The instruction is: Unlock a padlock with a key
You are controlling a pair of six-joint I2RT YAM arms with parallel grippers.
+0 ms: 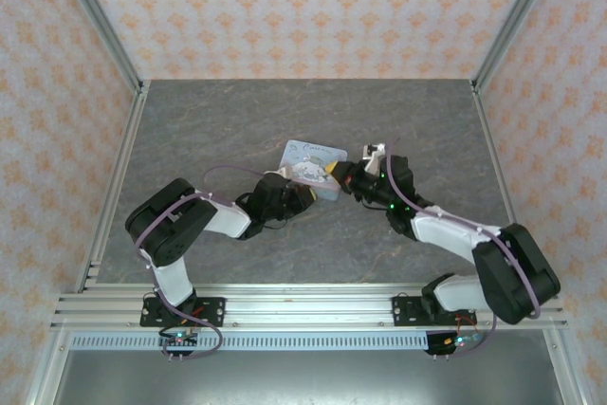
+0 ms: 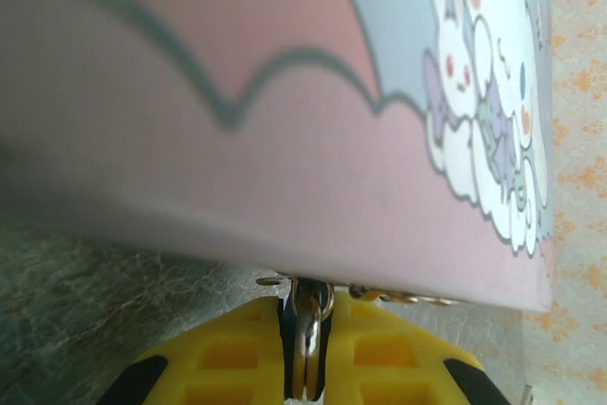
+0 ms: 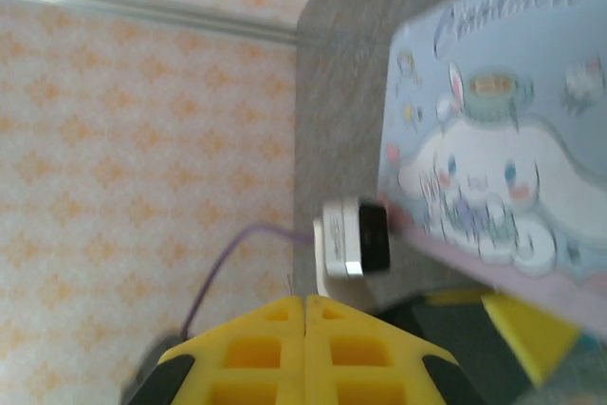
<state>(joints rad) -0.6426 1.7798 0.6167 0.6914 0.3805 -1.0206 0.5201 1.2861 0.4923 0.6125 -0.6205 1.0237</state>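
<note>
The pink-and-blue cartoon box [image 1: 311, 160] lies mid-table. In the left wrist view its pink side [image 2: 285, 139] looms close. Under its lower edge, my left gripper [image 2: 305, 353] is shut on the padlock [image 2: 307, 324], a shiny metal loop with a bit of blue pinched between the yellow fingers [image 2: 237, 358]. From above, the left gripper [image 1: 305, 194] sits at the box's near edge. My right gripper [image 1: 334, 172] is at the box's right corner. Its yellow fingertips [image 3: 304, 303] are pressed together. A hair-thin pale sliver [image 3: 288, 281] shows above them. I cannot tell whether it is the key.
The left arm's white-and-black wrist camera [image 3: 353, 239] and purple cable [image 3: 223, 267] lie just ahead of the right gripper. Small metal hasp parts [image 2: 398, 296] poke out under the box edge. Patterned walls and metal posts [image 1: 114, 45] ring the grey table [image 1: 218, 130].
</note>
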